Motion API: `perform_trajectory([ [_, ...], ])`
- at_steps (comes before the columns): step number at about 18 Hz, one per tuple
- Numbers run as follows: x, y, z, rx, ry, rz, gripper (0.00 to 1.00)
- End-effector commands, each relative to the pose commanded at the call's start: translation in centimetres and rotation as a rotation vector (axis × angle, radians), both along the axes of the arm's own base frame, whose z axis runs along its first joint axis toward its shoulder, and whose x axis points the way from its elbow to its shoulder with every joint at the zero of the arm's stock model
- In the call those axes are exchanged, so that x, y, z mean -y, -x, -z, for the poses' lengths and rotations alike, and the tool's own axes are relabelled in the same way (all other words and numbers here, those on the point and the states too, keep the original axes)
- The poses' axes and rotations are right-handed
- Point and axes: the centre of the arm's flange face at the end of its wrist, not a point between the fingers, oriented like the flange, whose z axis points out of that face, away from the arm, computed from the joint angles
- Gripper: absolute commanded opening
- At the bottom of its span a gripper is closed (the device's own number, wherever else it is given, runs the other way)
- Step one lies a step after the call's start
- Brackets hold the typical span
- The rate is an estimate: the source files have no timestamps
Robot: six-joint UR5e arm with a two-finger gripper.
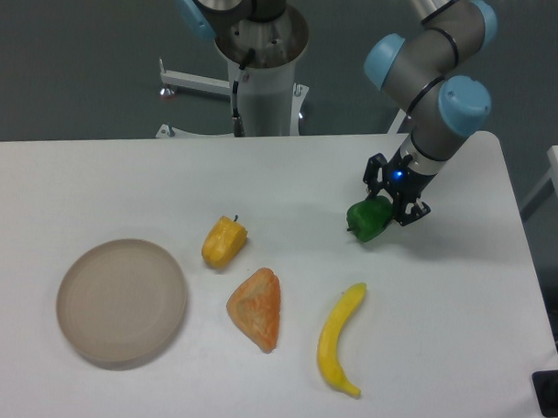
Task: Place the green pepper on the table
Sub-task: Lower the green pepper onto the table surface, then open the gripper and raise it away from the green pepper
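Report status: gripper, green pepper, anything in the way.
Gripper shut on green pepper, low over the table; contact with the surface unclear. Nearest items, banana and yellow pepper, sit well apart. Nothing in the way.

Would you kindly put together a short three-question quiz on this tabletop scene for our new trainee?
1. True or false: the end effector is shut on the green pepper.
2. Which lies nearest the plate? A) banana B) yellow pepper C) green pepper
3. Fill in: the orange wedge lies between the plate and the ____.

Key: 1 true; 2 B; 3 banana.
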Motion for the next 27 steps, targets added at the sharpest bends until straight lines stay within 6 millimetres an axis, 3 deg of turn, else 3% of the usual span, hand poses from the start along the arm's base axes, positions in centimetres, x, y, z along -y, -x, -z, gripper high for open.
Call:
perform_trajectory([
  [14,0.14,-0.03,0.63,0.01,0.008,-0.001,0.3],
  [19,0.11,0.04,0.75,0.01,0.01,-0.001,0.36],
  [23,0.14,0.51,0.3,0.002,0.005,-0.007,0.55],
  [25,0.13,0.55,0.23,0.0,0.006,-0.007,0.71],
  [27,0.23,0.74,0.03,-0.002,0.004,-0.01,0.82],
])
